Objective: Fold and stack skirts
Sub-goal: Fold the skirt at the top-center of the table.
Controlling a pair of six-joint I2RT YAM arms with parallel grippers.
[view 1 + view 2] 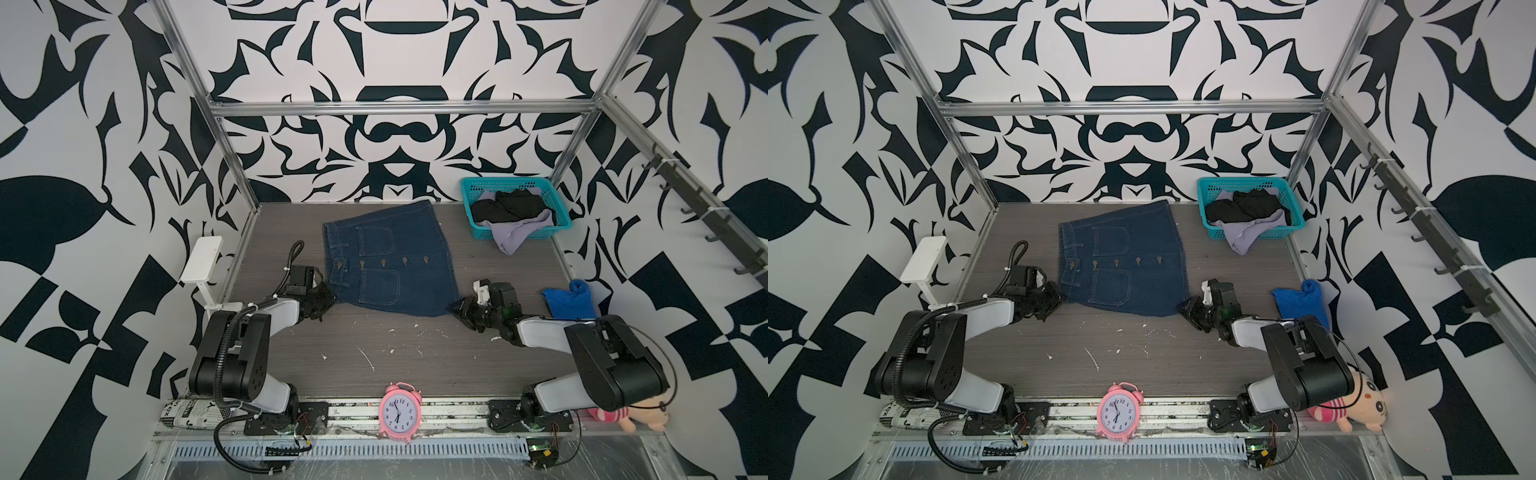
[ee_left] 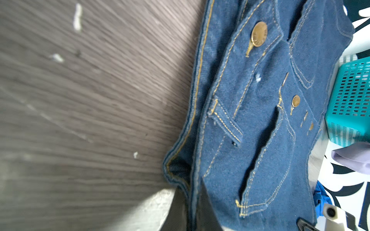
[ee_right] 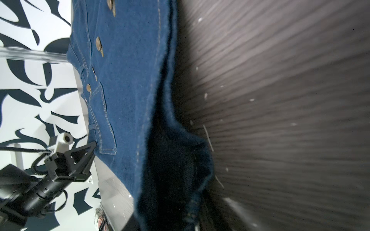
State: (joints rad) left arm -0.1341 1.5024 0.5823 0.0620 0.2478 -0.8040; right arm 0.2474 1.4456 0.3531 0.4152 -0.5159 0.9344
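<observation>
The dark blue denim skirt lies spread flat on the wooden table, waistband to the left. At the near corner of the waistband, my left gripper is shut on the band's edge. My right gripper is at the near corner of the hem. That corner is raised and bunched between its jaws, which are closing on it. The black skirt lies crumpled in the teal basket at the back right. Under it, the lavender skirt hangs over the basket's front rim.
A bright blue cloth lies by the right wall, close behind my right arm. On the front rail stand a pink alarm clock, a plush toy and a rolled newspaper. A white stand rises at the left edge.
</observation>
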